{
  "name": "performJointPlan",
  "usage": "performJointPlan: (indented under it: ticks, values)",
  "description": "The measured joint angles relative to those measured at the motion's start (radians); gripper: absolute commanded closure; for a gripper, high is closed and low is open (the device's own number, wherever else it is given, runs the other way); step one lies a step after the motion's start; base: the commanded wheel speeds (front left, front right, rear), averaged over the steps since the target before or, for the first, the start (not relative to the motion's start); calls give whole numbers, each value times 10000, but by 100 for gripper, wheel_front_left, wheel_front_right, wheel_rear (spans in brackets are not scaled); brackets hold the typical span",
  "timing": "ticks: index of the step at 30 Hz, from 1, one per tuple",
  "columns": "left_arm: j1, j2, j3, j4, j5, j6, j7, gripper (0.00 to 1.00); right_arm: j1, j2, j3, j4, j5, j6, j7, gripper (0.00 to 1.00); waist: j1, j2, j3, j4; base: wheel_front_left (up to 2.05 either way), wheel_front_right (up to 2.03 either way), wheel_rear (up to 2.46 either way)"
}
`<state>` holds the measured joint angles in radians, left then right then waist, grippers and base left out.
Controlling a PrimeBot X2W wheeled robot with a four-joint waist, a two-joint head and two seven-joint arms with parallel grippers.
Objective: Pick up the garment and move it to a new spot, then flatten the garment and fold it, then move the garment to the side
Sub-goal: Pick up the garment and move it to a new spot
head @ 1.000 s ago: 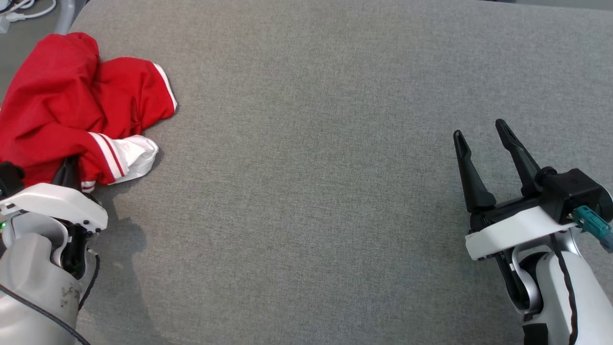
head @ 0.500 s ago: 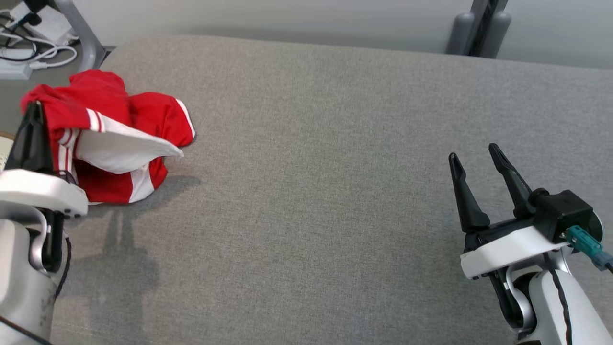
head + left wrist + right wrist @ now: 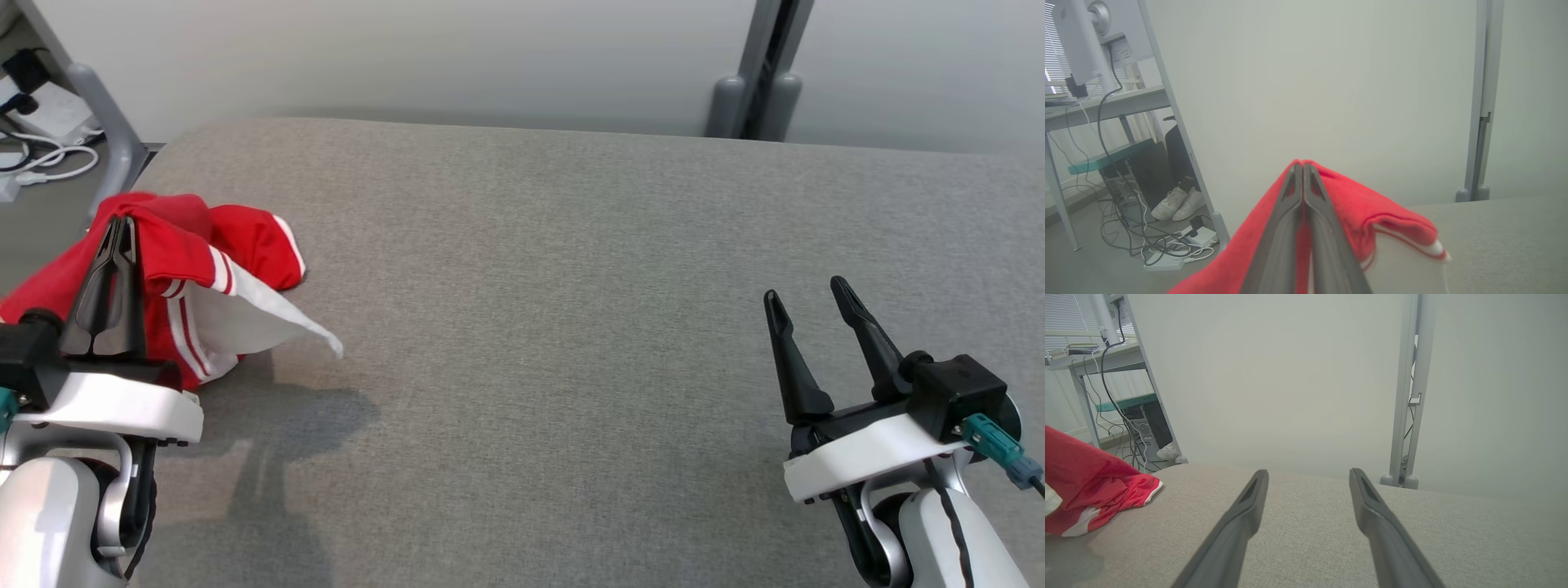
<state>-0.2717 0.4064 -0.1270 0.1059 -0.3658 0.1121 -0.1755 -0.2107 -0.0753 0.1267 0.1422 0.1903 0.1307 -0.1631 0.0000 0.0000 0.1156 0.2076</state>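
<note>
A: How are the jaws seen?
B: On the right gripper (image 3: 806, 291), spread over the grey cushion (image 3: 531, 286). On the left gripper (image 3: 122, 224), pinched onto the red garment (image 3: 245, 241).
A: Where is the garment found?
B: Held up at the cushion's left end.

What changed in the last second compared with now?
The left gripper, shut on the garment, has raised it. A second ago the garment lay crumpled on the grey surface; now it drapes from the fingertips, its lower part seemingly still on the surface. The head camera tilted up, which shifted the whole view. The right gripper stayed open and empty.
</note>
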Motion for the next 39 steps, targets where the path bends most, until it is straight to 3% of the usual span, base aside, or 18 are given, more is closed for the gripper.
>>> performJointPlan:
  ticks: [9, 21, 28, 39]
  values:
    - [76, -71, -644, -1509, 174, 15, 623, 100, 71, 65, -48, -364, -35, 0, 58, 0, 0, 0, 26, -827, 0, 0, 0]
    - [-1493, -844, -2238, -1049, 318, -957, 932, 100, -109, 194, 94, -635, 2, 0, -65, 0, 0, 0, 593, -2678, 0, 0, 0]
    - [-2357, -1666, -3411, 288, 472, -1567, 1152, 100, -256, 240, 182, -583, 215, 0, -359, 0, 0, 0, 1293, -4090, 0, 0, 0]
    - [-2647, -1981, -4130, 3267, 113, -2128, 1262, 100, -443, 251, 439, -222, 738, 0, -754, 0, 0, 0, 2359, -5265, 0, 0, 0]
